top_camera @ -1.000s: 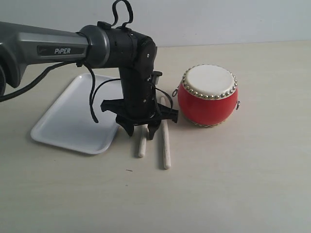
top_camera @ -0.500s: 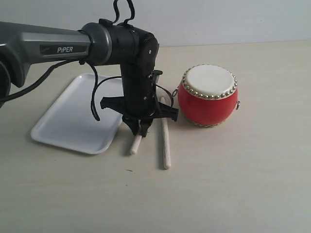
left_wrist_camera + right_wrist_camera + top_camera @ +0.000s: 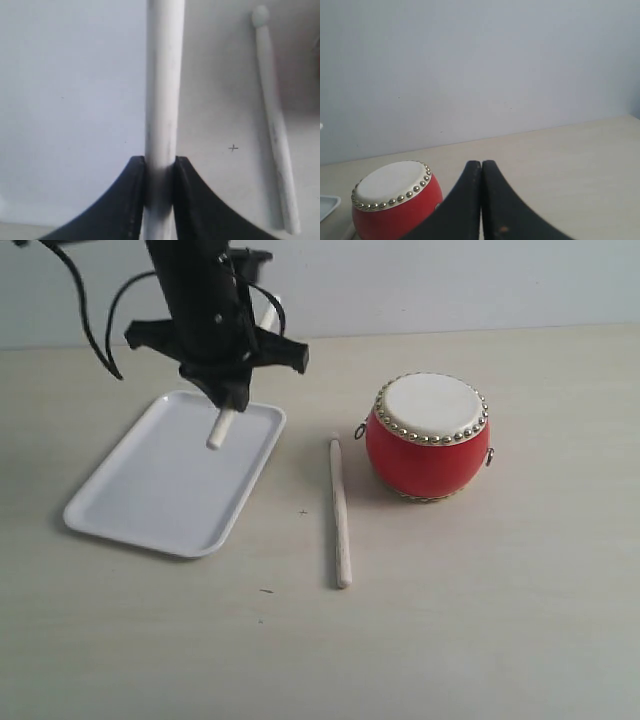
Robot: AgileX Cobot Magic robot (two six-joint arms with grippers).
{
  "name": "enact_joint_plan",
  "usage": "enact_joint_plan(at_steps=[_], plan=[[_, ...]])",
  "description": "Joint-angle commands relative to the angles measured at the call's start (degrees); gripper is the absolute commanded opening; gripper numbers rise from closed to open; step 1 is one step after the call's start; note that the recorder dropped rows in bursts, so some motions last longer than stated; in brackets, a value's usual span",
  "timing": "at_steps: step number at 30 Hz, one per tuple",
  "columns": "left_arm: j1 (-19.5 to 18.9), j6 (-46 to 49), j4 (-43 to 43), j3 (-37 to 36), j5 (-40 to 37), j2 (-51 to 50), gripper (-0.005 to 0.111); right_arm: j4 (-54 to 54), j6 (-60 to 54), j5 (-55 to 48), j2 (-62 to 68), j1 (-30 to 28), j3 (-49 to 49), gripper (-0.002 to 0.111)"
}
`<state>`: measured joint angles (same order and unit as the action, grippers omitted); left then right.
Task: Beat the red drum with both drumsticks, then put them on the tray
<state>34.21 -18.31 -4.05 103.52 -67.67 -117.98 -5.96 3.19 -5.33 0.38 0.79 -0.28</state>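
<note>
Left gripper (image 3: 229, 398) clamped on one slim pale wooden drumstick (image 3: 218, 428), held tilted above the flat white rectangular plastic tray (image 3: 130, 502). Second drumstick (image 3: 340, 512) lies on the beige tabletop (image 3: 480, 620) between tray and squat glossy red drum (image 3: 425, 458), touching neither. Right gripper (image 3: 481, 167): fingers pressed together, empty.

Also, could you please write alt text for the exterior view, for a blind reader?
The left gripper holds one drumstick at a slant, its lower end over the white tray. The second drumstick lies on the table between the tray and the red drum, which stands upright.
</note>
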Motion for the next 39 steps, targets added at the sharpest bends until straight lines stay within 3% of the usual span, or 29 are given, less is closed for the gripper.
enact_joint_plan(at_steps=[1,10,14,20,29,39], plan=[[-0.07,2.25,-0.26,-7.31,8.13,12.62,0.000,0.33,-0.05,0.23,-0.38,0.20,0.28,0.000],[0.08,2.86,-0.26,-36.63,26.98,47.45,0.000,0.33,-0.05,0.23,-0.38,0.20,0.28,0.000],[0.08,2.03,-0.26,-50.00,29.65,64.25,0.000,0.33,-0.05,0.23,-0.38,0.20,0.28,0.000],[0.08,1.73,-0.26,-62.90,30.71,86.63,0.000,0.33,-0.05,0.23,-0.38,0.20,0.28,0.000],[0.08,1.61,-0.35,-71.57,29.88,107.58,0.000,0.33,-0.05,0.23,-0.38,0.20,0.28,0.000],[0.08,1.73,-0.35,-72.33,27.00,114.51,0.000,0.33,-0.05,0.23,-0.38,0.20,0.28,0.000]])
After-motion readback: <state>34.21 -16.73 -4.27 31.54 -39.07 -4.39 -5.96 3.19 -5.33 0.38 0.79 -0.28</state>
